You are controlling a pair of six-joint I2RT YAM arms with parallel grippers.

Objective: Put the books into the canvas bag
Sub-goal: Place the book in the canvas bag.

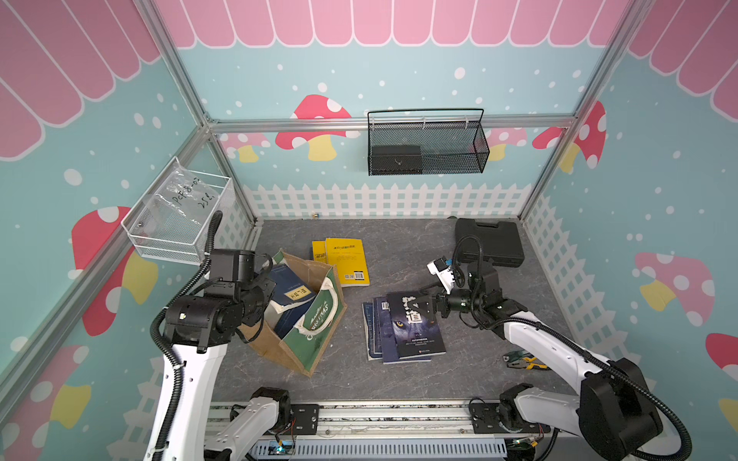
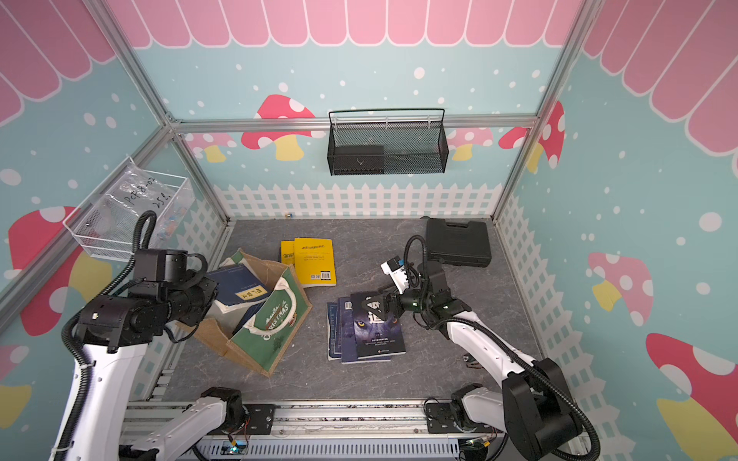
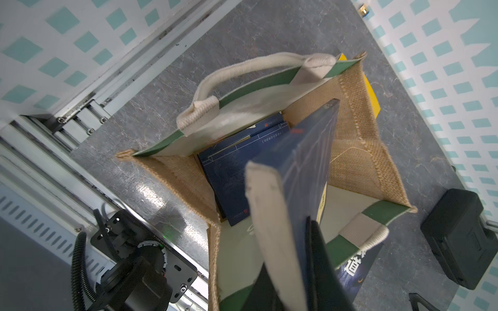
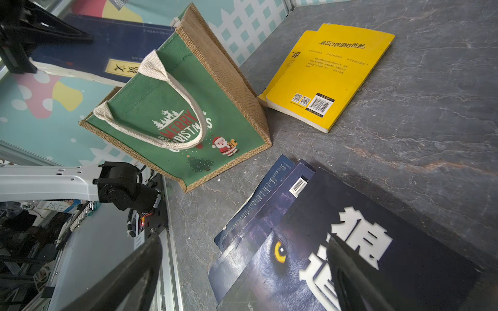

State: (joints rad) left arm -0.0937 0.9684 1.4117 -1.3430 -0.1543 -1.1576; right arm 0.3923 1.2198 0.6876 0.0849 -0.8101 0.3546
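One navy book (image 1: 289, 288) tilts into the mouth of the bag (image 1: 309, 345), clamped tight in the left gripper (image 1: 266, 288); more navy books (image 3: 229, 167) lie inside. In a top view the bag stands at the table's (image 1: 399, 383) 9 o'clock, with two yellow books (image 1: 346, 259) at its 1 o'clock. The wolf book (image 1: 415, 331) tops a stack (image 1: 373, 331) at its 3 o'clock. The right gripper (image 1: 424, 306) hangs wide open and empty over the wolf book's 1 o'clock corner.
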